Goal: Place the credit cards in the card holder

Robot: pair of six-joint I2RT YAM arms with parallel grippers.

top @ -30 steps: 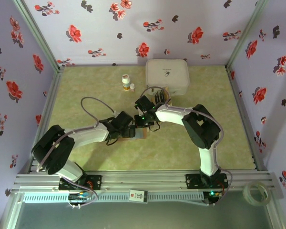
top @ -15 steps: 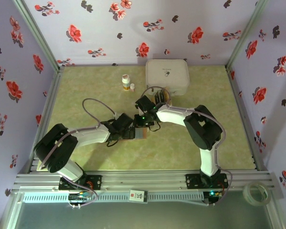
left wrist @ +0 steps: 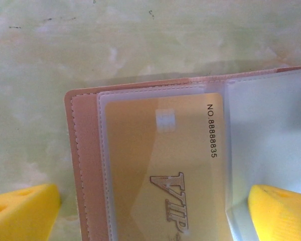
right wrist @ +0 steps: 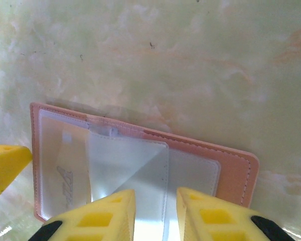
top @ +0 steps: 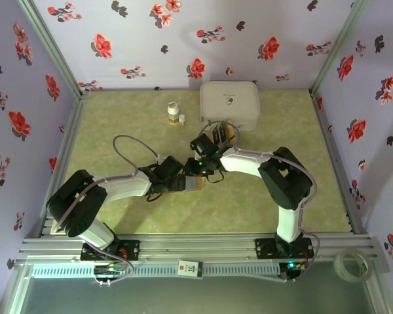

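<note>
While the wallet (top: 193,185) is lying open on the green table (top: 118,131) between the two grippers, the left gripper (left wrist: 150,211) is hanging over its left half. Its fingers are standing wide apart, one off the brown edge, the other past the card. A gold card (left wrist: 160,160) marked VIP is sitting inside a clear pocket (left wrist: 103,150) on that half. Further right, a loose clear leaf (right wrist: 128,170) is lying across the middle. The right gripper (right wrist: 155,211) is hovering over it, fingers parted by a narrow gap; contact cannot be told.

The card holder (left wrist: 85,165) is pinkish-brown, the credit card (left wrist: 160,160) gold, the table (left wrist: 140,40) mottled green.
</note>
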